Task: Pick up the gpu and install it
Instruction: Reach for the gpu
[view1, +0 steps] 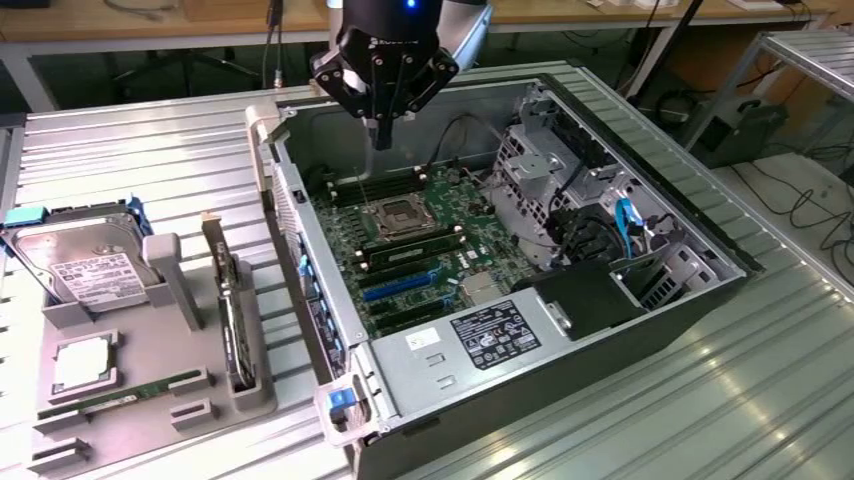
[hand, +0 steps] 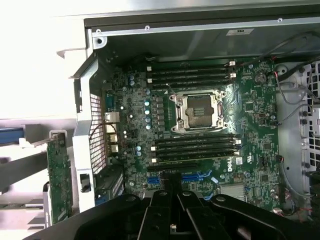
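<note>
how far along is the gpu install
Done: nothing yet. The gpu stands on edge in the grey holder, outside the open case.
In hand: nothing. The gripper is shut and empty, hanging over the motherboard.
Left: both the pickup and the install. The blue slots on the board are bare.

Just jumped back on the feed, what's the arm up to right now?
The pincer is shut and holds nothing. It hangs over the motherboard of the open case. The gpu has not been picked up yet: it stands on edge in the grey tray at the exterior view's left, beside the hard drive.
</note>
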